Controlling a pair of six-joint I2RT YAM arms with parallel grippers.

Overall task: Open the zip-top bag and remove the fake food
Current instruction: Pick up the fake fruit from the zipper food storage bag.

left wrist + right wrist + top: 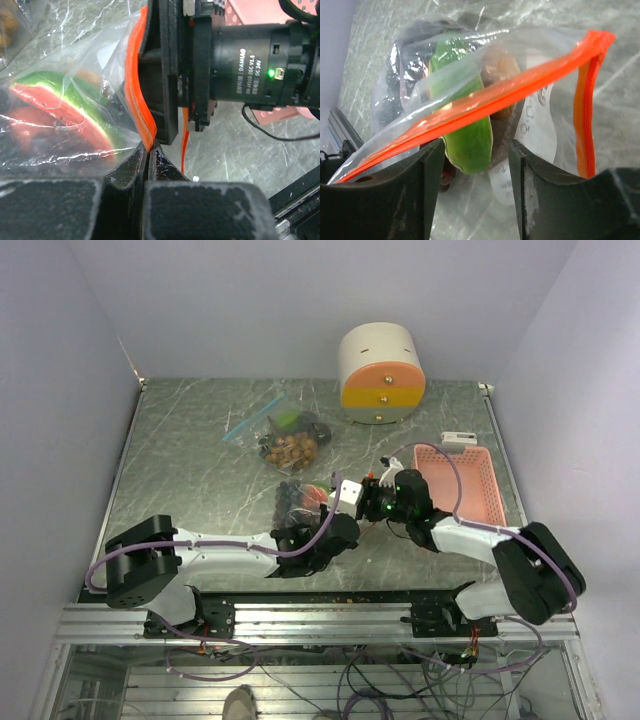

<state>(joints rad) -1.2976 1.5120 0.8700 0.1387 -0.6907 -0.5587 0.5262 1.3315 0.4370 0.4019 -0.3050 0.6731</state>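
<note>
Nearest the arms, the left end effector (149, 150) is pinched tight on the orange seal strip of a clear plastic zip-top bag (485, 97), gripping it at the strip's lower end; the right end effector (475, 147) faces it from the other side with its jaws standing apart, the strip running slantwise across the gap and nothing clamped between them. The bag lies on the grey marbled counter (180, 470) just ahead of both wrists, and the fake food is all inside it: a red toy watermelon slice with a green rind (65, 107), a smooth green plastic piece (465, 135) and a dark purple grape bunch (400, 80); the seal is open, its two lips standing apart.

Further back lies a second clear bag with a blue strip (275, 435) holding tan-brown toy grapes (290, 450); to the right sits a pink perforated plastic basket (470, 480), and beyond them a cream and orange round container (380, 370).

The risk lies in the single grip; from the left wrist view I cannot tell whether it holds one lip or both, and if both, pulling would only drag the whole bag across the counter; the slick film could also slip free, or a sudden tug could scatter the toys.
</note>
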